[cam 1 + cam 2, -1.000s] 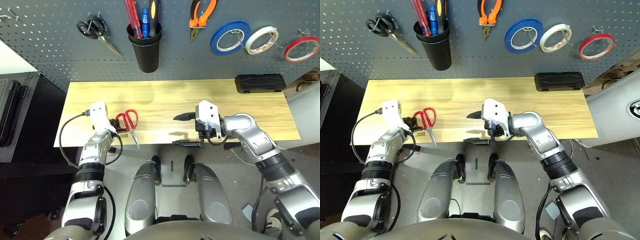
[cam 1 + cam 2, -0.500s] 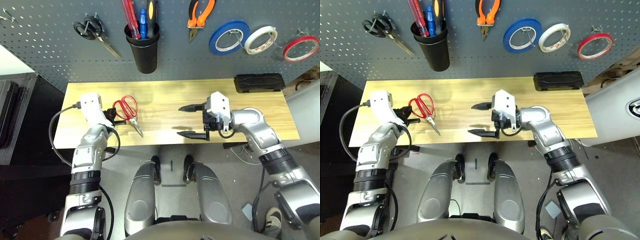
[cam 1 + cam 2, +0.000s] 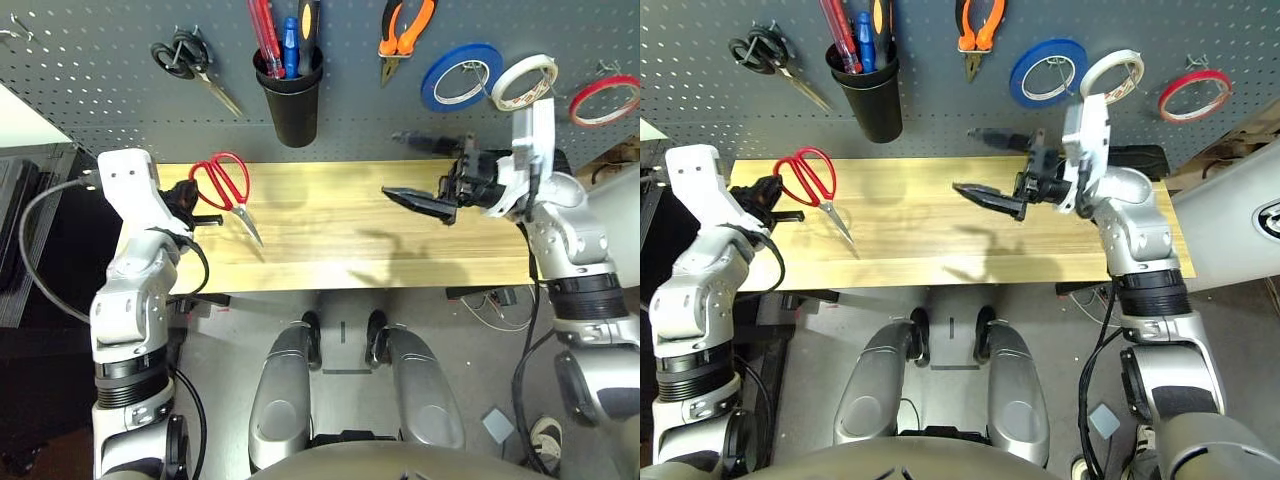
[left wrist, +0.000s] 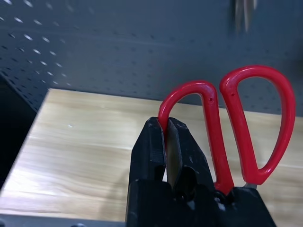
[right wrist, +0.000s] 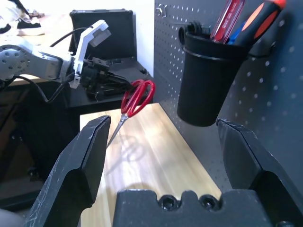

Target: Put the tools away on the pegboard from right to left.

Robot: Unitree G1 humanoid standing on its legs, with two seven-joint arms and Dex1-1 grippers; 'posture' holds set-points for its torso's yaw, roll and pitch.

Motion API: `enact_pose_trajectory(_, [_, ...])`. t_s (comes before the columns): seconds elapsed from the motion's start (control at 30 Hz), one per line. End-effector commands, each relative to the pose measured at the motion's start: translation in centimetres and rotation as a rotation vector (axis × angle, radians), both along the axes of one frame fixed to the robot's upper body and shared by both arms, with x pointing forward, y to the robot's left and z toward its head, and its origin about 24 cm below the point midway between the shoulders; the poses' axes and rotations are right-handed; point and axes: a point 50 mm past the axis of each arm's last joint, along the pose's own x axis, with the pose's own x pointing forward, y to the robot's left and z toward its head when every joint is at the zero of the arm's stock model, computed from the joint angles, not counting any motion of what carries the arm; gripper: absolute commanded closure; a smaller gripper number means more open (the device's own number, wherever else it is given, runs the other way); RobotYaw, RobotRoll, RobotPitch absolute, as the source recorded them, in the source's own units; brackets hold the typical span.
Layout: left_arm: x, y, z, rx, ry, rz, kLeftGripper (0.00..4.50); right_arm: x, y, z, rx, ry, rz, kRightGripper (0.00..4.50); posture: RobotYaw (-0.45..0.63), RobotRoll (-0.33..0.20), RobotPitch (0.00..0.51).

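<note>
While pinching one handle loop, left end effector [image 4: 166, 142] holds red-handled scissors [image 3: 225, 185] above table [image 3: 330, 235].

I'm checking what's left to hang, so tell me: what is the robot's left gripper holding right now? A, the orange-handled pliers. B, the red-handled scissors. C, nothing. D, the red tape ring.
B: the left gripper has its jaws shut on one handle loop of the red-handled scissors, held above the table, blades pointing down.

Red-handled scissors [image 3: 226, 186] hang above the table, blades closed (pointing down), below the pegboard [image 3: 100, 80].
</note>
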Motion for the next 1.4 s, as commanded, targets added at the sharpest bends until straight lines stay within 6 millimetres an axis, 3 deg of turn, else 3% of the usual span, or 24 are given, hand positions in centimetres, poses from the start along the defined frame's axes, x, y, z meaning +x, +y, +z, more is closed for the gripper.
enact_pose_trajectory(0.03, [-0.4, 0.6, 0.9, 0.021, -0.026, 0.001, 4.47, -0.4, -1.0, 1.3, 0.0, -0.034, 0.005, 0.0, 0.06, 0.0, 0.206])
enact_pose_trajectory(0.33, [-0.7, 1.4, 4.2, 0.067, -0.129, -0.056, 4.47, 0.3, -3.8, 3.2, -0.052, -0.062, -0.045, 0.0, 0.06, 0.0, 0.193])
enact_pose_trajectory(0.7, [-0.2, 1.9, 8.6, 0.121, -0.325, -0.062, 4.47, 0.9, -4.1, 3.7, -0.066, -0.055, -0.033, 0.0, 0.06, 0.0, 0.19])
enact_pose_trajectory(1.0, [-0.2, 2.3, 8.7, 0.123, -0.363, -0.037, 4.47, 1.0, -3.8, 3.8, -0.064, -0.057, -0.034, 0.0, 0.06, 0.0, 0.193])
enact_pose_trajectory(1.4, [3.5, 1.6, 7.9, 0.09, -0.331, -0.067, 4.47, 1.0, -3.1, 3.8, -0.063, -0.058, -0.025, 0.0, 0.04, 0.0, 0.194])
